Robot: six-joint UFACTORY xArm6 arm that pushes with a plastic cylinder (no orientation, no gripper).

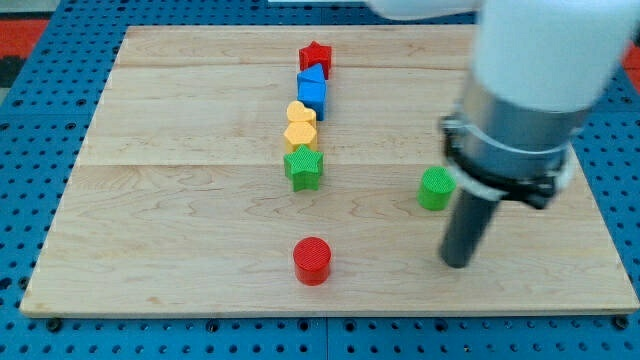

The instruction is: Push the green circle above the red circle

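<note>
The green circle (pixel 435 189) lies on the wooden board right of centre. The red circle (pixel 312 260) lies lower down, near the board's bottom edge, left of the green circle. My tip (pixel 457 262) rests on the board just below and slightly right of the green circle, a short gap apart from it. The rod rises from there into the wide grey and white arm body that fills the view's upper right.
A column of blocks runs down the middle of the board (pixel 150 200): a red star (pixel 316 57), a blue block (pixel 312 92), a yellow heart (pixel 300 124) and a green star (pixel 304 167). The board sits on a blue pegboard.
</note>
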